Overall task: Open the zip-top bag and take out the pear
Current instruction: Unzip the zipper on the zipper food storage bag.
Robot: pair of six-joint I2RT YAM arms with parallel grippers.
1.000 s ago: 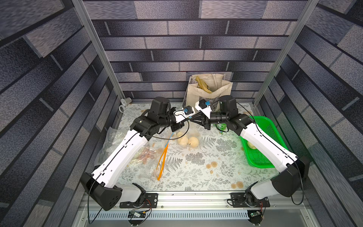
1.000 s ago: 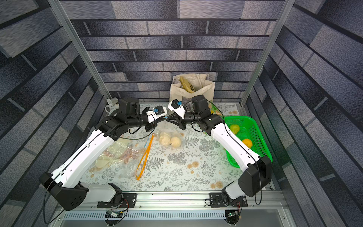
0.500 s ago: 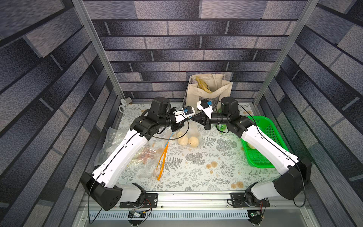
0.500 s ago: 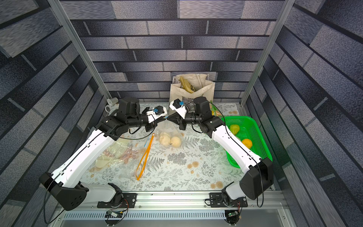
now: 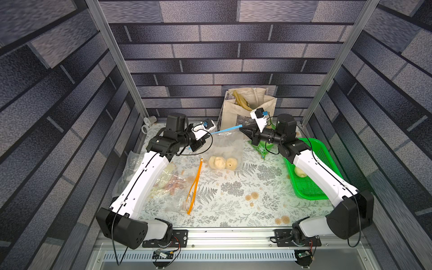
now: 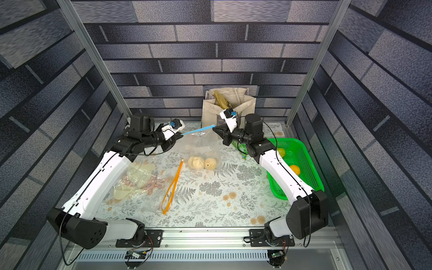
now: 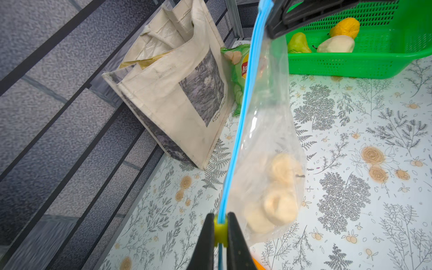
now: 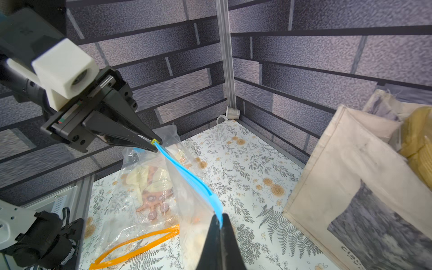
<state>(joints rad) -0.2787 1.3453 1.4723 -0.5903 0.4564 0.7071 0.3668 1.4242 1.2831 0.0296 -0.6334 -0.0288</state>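
The clear zip-top bag [image 5: 225,146] [image 6: 201,146] hangs over the table's back middle. Its blue zip strip [image 5: 226,129] [image 7: 243,105] [image 8: 187,177] is stretched taut between both grippers. My left gripper [image 5: 209,133] [image 6: 181,135] [image 7: 220,228] [image 8: 155,143] is shut on the yellow-green slider [image 7: 220,230] at one end of the strip. My right gripper [image 5: 243,128] [image 6: 216,128] [image 8: 219,221] is shut on the other end. Pale pears [image 5: 222,163] [image 6: 202,163] [image 7: 280,205] lie inside at the bag's bottom, on the table. I cannot tell whether the zip is parted.
A canvas tote [image 5: 247,109] [image 7: 177,88] stands at the back with a green chip packet [image 5: 263,148] beside it. A green basket [image 5: 325,149] [image 7: 350,65] with fruit sits on the right. A second clear bag with an orange zip [image 5: 194,187] lies at the left.
Both grippers have drawn apart, the left one leftward and the right one rightward and up. The right jaws have closed on the zip end, and the strip is now taut.
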